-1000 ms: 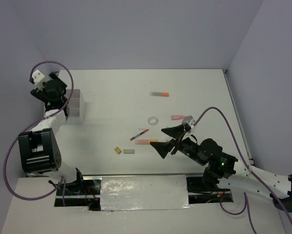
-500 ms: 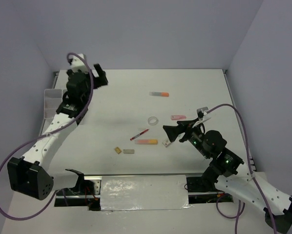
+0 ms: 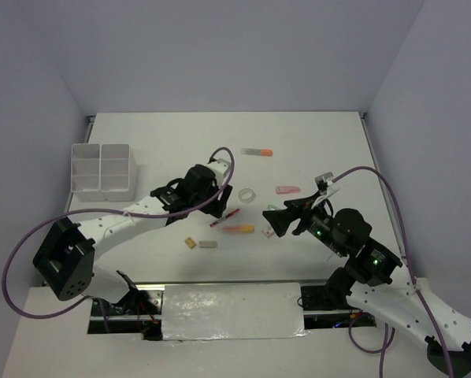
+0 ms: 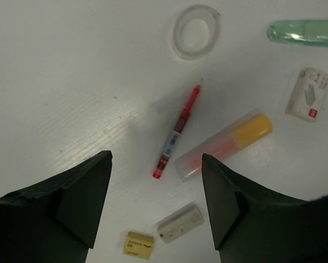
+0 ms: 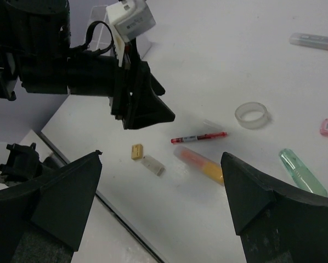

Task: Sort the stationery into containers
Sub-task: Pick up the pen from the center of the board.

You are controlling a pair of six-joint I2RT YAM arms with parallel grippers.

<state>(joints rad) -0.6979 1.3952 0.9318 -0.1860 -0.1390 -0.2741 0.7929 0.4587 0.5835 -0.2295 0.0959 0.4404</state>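
The white four-compartment container (image 3: 101, 167) stands at the back left. Stationery lies mid-table: red pen (image 3: 225, 217), yellow-orange marker (image 3: 237, 229), tape ring (image 3: 247, 194), tan eraser (image 3: 190, 243), grey eraser (image 3: 208, 245), pink marker (image 3: 287, 190) and a far orange marker (image 3: 257, 151). My left gripper (image 3: 204, 209) hovers open and empty above the red pen (image 4: 177, 134) and the yellow-orange marker (image 4: 224, 145). My right gripper (image 3: 268, 222) is open and empty, just right of the white eraser (image 4: 309, 94). The green marker (image 5: 301, 172) lies beneath it.
The table's near edge with a metal rail (image 3: 228, 287) runs just in front of the erasers. The side walls stand at the left and right of the table. The left arm (image 3: 125, 216) stretches diagonally from its base to the middle.
My left arm has swung from the back left by the container to the middle of the table, above the red pen. My right gripper has shifted only slightly.
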